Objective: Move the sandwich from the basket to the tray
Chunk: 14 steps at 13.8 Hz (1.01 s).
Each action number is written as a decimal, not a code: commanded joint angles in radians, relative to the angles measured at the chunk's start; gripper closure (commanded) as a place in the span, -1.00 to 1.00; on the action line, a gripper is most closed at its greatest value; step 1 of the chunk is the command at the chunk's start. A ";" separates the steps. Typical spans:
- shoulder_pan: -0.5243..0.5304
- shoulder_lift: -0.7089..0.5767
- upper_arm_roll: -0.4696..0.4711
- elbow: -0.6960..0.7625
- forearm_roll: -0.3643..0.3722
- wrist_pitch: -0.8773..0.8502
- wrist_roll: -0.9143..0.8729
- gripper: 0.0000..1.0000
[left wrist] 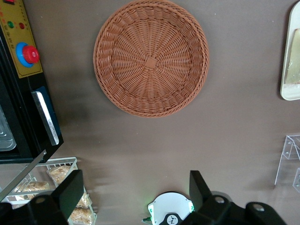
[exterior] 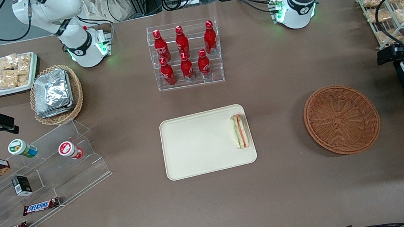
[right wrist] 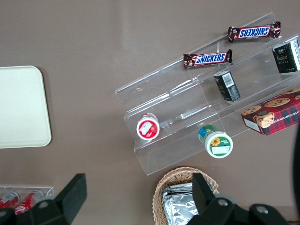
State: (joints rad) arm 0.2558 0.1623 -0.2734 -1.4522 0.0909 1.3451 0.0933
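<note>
Your sandwich (exterior: 240, 131), a layered white-bread wedge, lies on the smooth cream tray (exterior: 199, 146), at its edge toward the working arm. The round woven wicker basket (exterior: 341, 119) sits well apart, holding nothing. Your gripper (left wrist: 136, 192) hovers beside the basket, fingers spread, gripping nothing.

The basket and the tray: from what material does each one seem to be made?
The basket looks like woven wicker, reddish-brown and matte; its strands radiate from the centre. The tray seems smooth cream plastic, though the look leaves this open. The gripper hangs open above the table beside the basket.
</note>
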 commanded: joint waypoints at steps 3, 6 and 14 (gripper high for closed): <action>0.000 -0.044 -0.023 -0.036 -0.008 0.002 -0.053 -1.00; -0.047 -0.076 -0.001 -0.053 -0.007 0.002 -0.058 -1.00; -0.254 -0.173 0.148 -0.200 -0.043 0.164 -0.160 -1.00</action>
State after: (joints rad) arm 0.0442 0.0473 -0.1429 -1.5738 0.0648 1.4581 -0.0018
